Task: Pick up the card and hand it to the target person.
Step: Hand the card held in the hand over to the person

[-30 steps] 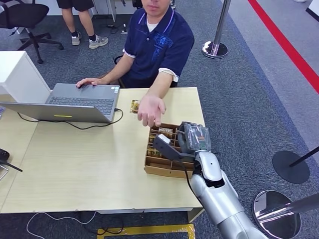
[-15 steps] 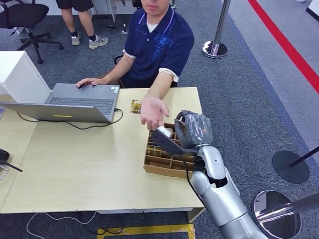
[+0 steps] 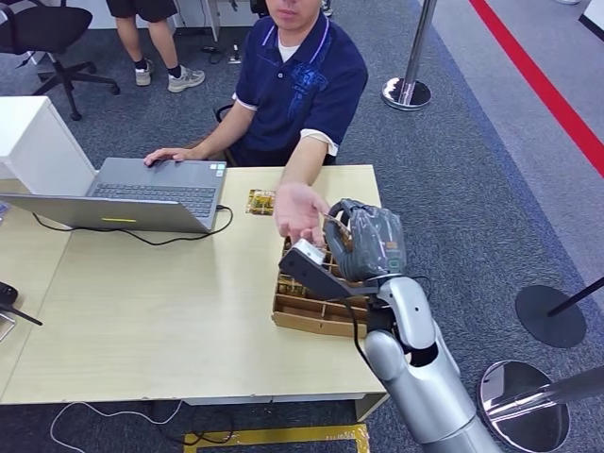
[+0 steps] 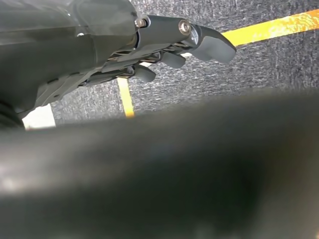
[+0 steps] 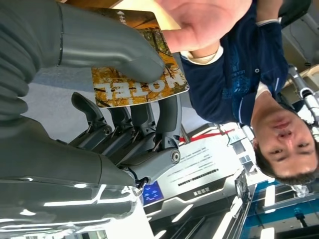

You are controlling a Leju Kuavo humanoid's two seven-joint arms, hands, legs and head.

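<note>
Raised from the box (image 3: 313, 307) since the earlier frame, the right hand (image 3: 354, 247), thumb pinning the card (image 5: 139, 74), should settle it flat on the person's open palm (image 3: 299, 209) before releasing.

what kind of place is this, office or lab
Probably an office used as a demo or test space. A person sits at a wooden desk with an open laptop, an office chair stands on the grey carpet, and stanchion posts beside a red floor line rope off the area.

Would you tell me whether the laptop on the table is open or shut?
Open: the laptop has its keyboard exposed, with the person's hand resting on it.
</note>
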